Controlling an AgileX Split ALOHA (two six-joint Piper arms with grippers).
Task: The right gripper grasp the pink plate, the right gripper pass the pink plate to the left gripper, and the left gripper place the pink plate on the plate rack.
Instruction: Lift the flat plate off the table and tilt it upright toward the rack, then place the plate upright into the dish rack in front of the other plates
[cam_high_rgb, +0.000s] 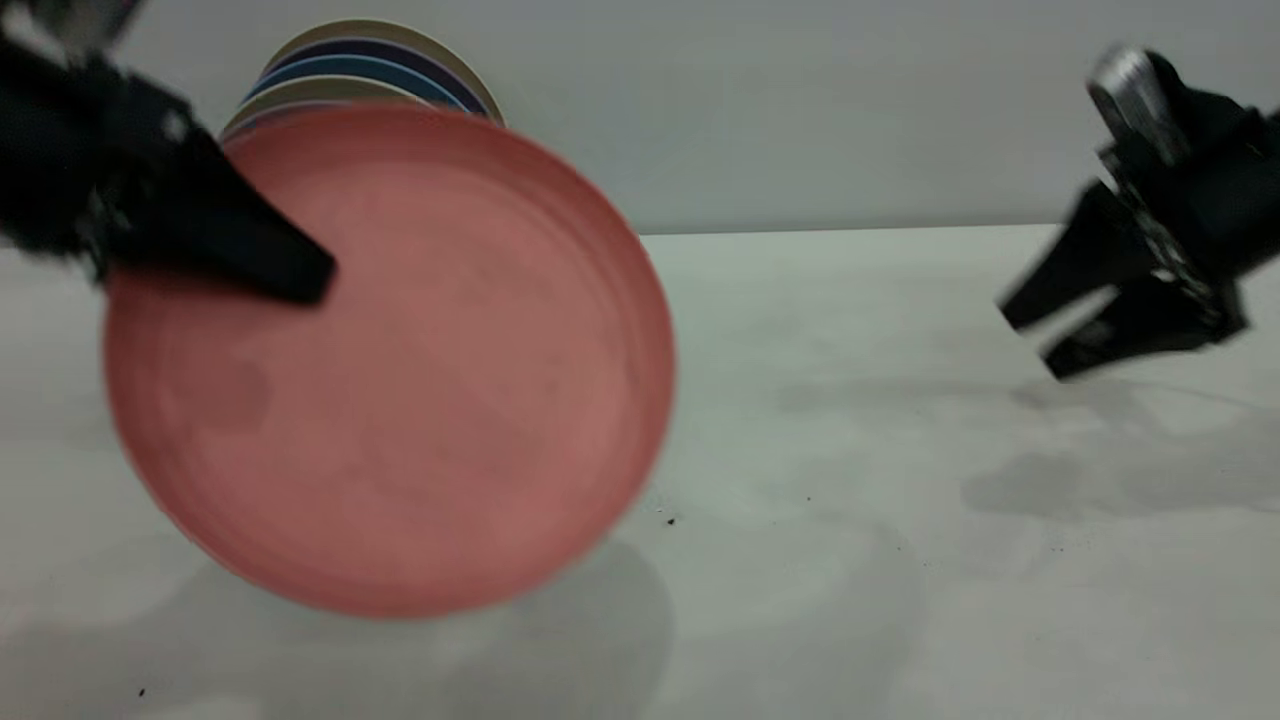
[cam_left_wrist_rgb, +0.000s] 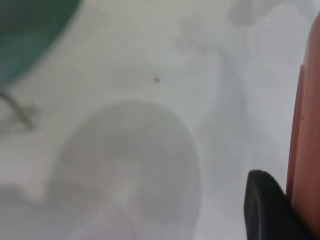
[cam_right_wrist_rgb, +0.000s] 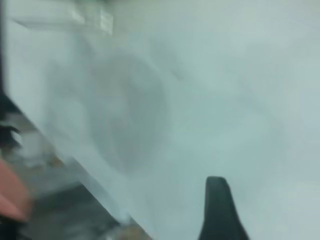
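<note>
The pink plate (cam_high_rgb: 400, 370) hangs upright above the table at the left, its face toward the exterior camera. My left gripper (cam_high_rgb: 315, 280) is shut on its upper left rim, with one black finger across the face and the other hidden behind. In the left wrist view one finger (cam_left_wrist_rgb: 265, 207) presses against the plate's edge (cam_left_wrist_rgb: 306, 150). My right gripper (cam_high_rgb: 1030, 340) is open and empty at the far right, a little above the table and well apart from the plate. Only one of its fingers (cam_right_wrist_rgb: 217, 210) shows in the right wrist view. A thin wire of the plate rack (cam_left_wrist_rgb: 15, 112) shows in the left wrist view.
Several upright plates (cam_high_rgb: 380, 70), beige and dark blue, stand close behind the pink plate. A teal-green plate (cam_left_wrist_rgb: 30, 35) sits by the rack wire. The white table (cam_high_rgb: 850, 450) runs between the two grippers, with a grey wall behind.
</note>
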